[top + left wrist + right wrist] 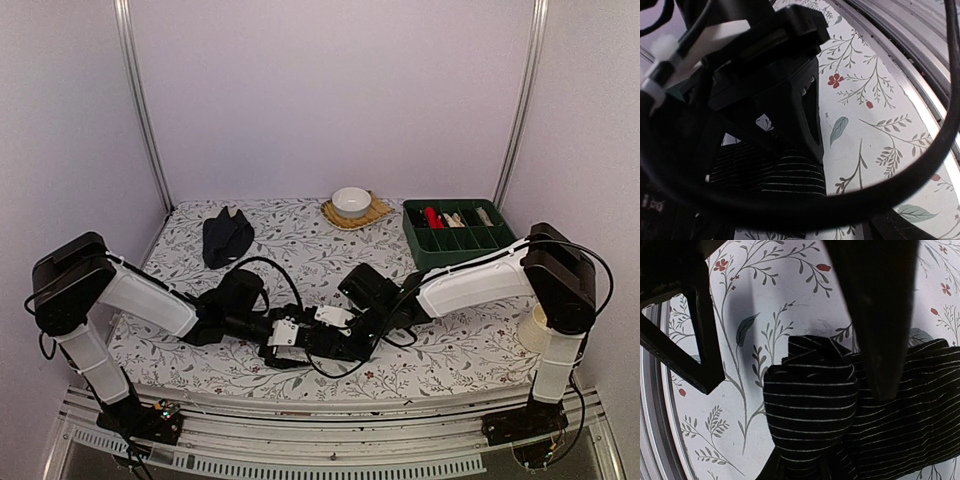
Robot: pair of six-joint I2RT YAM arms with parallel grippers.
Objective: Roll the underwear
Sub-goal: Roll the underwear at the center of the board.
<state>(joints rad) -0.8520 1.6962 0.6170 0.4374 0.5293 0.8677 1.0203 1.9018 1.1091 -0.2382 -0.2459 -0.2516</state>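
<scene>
Step in hand, by my judgement: winding the underwear (810,405) into a roll, part done. It lies on the table (300,240) near the front edge, beneath both wrists. The right wrist view shows black pin-striped cloth with one end coiled into a thick roll and the rest flat, running off to the right. Left gripper: one dark finger (875,315) hovers over the flat part just beside the roll. A second finger (706,350), with a triangular cut-out, hovers above the table left of the roll, apart from it. Whether the right gripper's jaws clamp anything cannot be told. Left gripper (284,340): its own view is blocked by dark hardware and a cable (850,205), so its state cannot be told. A second garment (227,238) lies well apart at the back left, not rolled. Recommendations: pin the flat part lightly while the coil turns over it. Advance evenly across the width so the roll does not cone. Avoid dragging the cloth toward the edge. Hold cable and crowded fingers off the coil.
</scene>
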